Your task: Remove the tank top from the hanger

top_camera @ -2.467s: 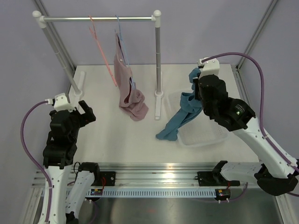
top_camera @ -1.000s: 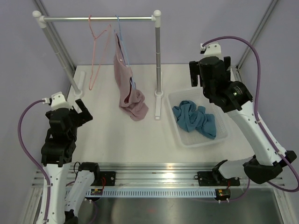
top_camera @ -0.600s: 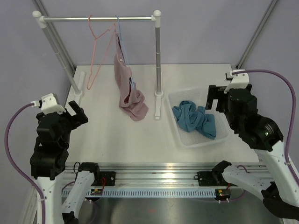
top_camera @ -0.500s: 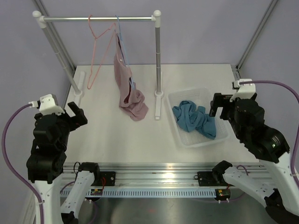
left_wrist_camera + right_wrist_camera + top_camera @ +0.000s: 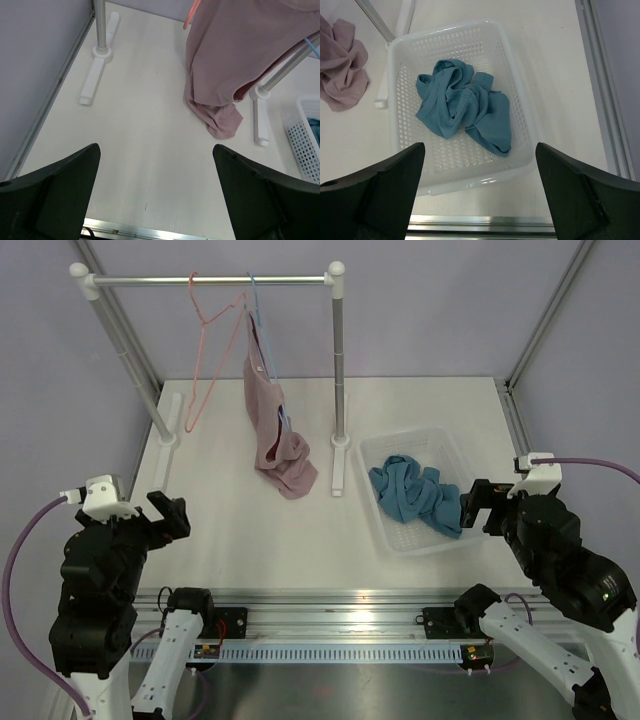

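The teal-blue soft fabric tank top [image 5: 462, 107] lay crumpled inside the white perforated plastic basket [image 5: 445, 27]. The thin pink wire hanger [image 5: 195, 360] hung bare on the metal rail [image 5: 215, 280], well left of the basket and beyond it. Your right hand [image 5: 480, 147] hovered by the basket's near-right edge, fingers spread wide and empty. Your left hand [image 5: 155, 150], well left of the basket, was just as wide and empty. The job looked finished, so your best move was to park both arms high, clear of the basket's rim.

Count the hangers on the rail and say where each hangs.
2. The pink hanger hangs bare toward the left end of the rail; the light blue hanger just right of it, carrying the mauve garment. None seems hidden.
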You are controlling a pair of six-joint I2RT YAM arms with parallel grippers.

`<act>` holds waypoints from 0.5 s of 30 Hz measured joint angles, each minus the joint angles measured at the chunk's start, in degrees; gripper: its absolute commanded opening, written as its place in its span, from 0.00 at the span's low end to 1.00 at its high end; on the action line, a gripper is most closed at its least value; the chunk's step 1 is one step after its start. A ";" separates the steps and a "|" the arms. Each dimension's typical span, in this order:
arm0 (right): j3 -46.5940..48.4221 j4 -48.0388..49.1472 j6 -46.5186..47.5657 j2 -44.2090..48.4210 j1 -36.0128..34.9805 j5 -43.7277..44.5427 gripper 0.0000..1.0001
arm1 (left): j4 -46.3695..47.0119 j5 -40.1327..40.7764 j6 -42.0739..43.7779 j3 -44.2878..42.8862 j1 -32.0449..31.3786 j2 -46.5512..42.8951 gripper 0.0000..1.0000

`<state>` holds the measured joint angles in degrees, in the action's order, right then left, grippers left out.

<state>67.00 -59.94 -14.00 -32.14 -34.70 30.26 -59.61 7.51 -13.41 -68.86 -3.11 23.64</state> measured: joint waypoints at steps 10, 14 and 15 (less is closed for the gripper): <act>0.00 -0.02 -0.42 0.76 0.00 0.09 0.99 | 0.04 -0.50 0.11 2.73 -0.24 -0.79 0.99; 0.00 -0.02 -0.42 0.28 0.00 0.20 0.99 | 0.50 -0.94 0.15 3.21 -0.37 -0.79 0.99; 0.00 -0.02 -0.42 0.15 0.00 0.20 0.99 | 0.72 -1.03 0.15 3.37 -0.39 -0.79 0.99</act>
<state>67.00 -59.96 -14.41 -31.99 -34.70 30.46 -58.89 6.48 -13.26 -65.49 -3.51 22.85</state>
